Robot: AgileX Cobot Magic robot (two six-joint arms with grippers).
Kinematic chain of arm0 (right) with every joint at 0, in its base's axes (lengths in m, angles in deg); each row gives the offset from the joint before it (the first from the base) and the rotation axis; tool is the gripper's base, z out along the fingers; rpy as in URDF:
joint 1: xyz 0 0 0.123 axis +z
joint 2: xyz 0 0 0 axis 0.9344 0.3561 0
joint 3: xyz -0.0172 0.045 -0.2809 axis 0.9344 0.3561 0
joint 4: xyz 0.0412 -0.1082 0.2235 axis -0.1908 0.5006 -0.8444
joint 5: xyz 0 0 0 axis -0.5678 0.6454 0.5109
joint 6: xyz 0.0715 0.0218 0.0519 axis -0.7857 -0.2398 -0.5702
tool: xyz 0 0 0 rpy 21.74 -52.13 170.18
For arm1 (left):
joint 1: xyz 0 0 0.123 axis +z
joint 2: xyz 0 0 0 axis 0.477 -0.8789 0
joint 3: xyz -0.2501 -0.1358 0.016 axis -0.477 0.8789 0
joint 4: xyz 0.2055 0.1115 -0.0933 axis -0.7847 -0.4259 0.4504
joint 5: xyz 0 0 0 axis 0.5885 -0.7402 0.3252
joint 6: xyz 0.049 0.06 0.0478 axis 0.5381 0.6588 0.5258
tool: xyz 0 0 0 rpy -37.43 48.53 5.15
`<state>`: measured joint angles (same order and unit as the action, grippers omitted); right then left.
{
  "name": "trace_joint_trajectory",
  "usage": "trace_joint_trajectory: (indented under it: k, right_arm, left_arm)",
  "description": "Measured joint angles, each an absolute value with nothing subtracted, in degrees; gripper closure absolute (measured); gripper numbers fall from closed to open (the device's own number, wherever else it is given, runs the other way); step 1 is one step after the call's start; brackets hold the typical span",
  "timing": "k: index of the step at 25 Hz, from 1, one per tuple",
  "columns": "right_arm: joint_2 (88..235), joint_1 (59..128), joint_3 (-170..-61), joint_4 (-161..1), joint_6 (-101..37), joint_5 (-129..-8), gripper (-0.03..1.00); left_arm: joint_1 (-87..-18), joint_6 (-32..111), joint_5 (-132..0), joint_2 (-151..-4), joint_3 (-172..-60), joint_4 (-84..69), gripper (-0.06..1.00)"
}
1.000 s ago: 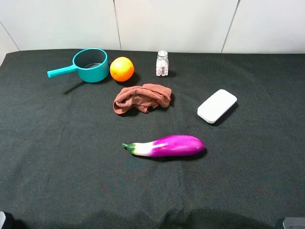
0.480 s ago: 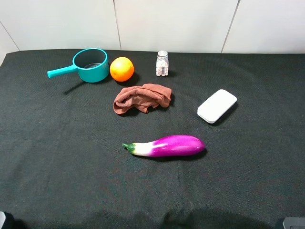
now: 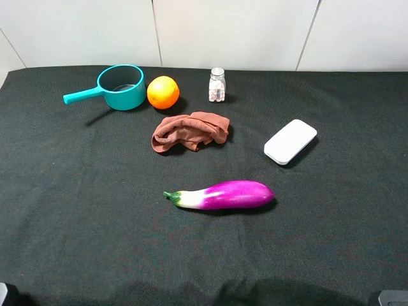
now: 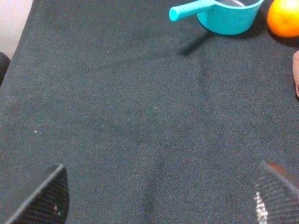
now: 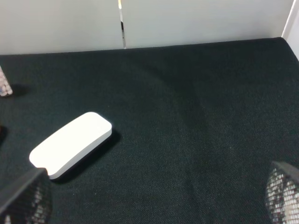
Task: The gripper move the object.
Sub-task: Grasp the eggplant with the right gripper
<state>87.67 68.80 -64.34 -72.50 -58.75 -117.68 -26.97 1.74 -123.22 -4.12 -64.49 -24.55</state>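
Object to move: not specified. The eggplant lies mid-worktop; the white case lies near the right gripper, whose jaws are wide and empty. Jaws of left gripper: wide, empty, over bare worktop. Risks: wrong item picked; the smooth, rounded eggplant probably rolls or slips under an off-centre pinch.

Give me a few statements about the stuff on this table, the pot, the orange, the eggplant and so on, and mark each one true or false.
1. The orange sits right beside the teal pot. True.
2. The eggplant lies inside the pot. False: it lies on the black cloth, in front of the brown rag.
3. The pill bottle stands upright. True.
4. The left tool is shut on the orange. False: it is open and holds nothing.
5. In the high view, the white case lies right of the rag. True.
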Motion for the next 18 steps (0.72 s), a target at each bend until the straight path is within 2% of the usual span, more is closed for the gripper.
trace_joint_trajectory:
  k: [8, 18]
  right_arm:
    - [96.2, 68.8, -65.9, -69.9, -59.6, -115.7, 0.27]
    - [122.0, 68.8, -78.0, -72.5, -50.4, -114.0, 0.27]
  left_arm:
    - [-27.0, 1.7, -123.2, -4.1, -64.5, -24.6, 0.12]
    - [-27.0, 1.7, -123.2, -4.1, -64.5, -24.6, 0.12]
